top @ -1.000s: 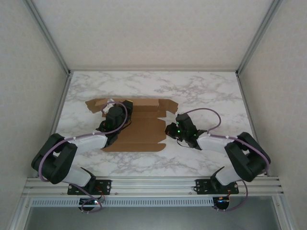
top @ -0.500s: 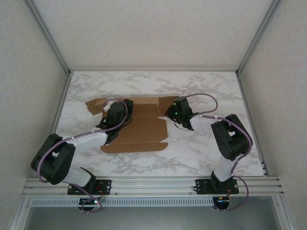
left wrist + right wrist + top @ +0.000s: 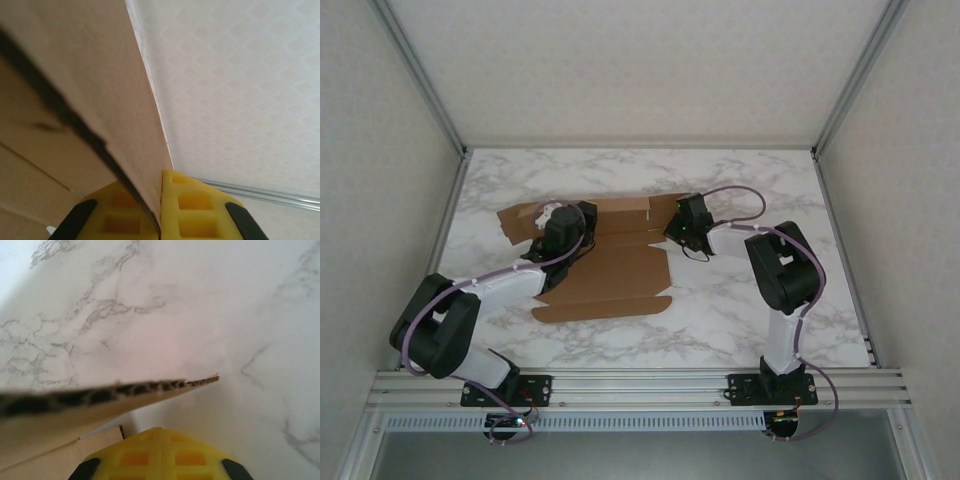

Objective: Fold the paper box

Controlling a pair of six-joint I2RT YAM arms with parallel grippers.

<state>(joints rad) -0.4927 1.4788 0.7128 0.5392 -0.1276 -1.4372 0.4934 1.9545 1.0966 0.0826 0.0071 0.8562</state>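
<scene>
Your right arm has swung in from the lower right of the top view. The right gripper now sits at the right-hand flap of the paper box, jaws pressed together on nothing, a raised flap edge just beyond its tips. Your left gripper clamps a box panel between its yellow fingers. The box lies centre-left on the marble table.

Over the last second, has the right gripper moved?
Yes. The right gripper went farther from the near rail, toward the far right flap of the paper box.
</scene>
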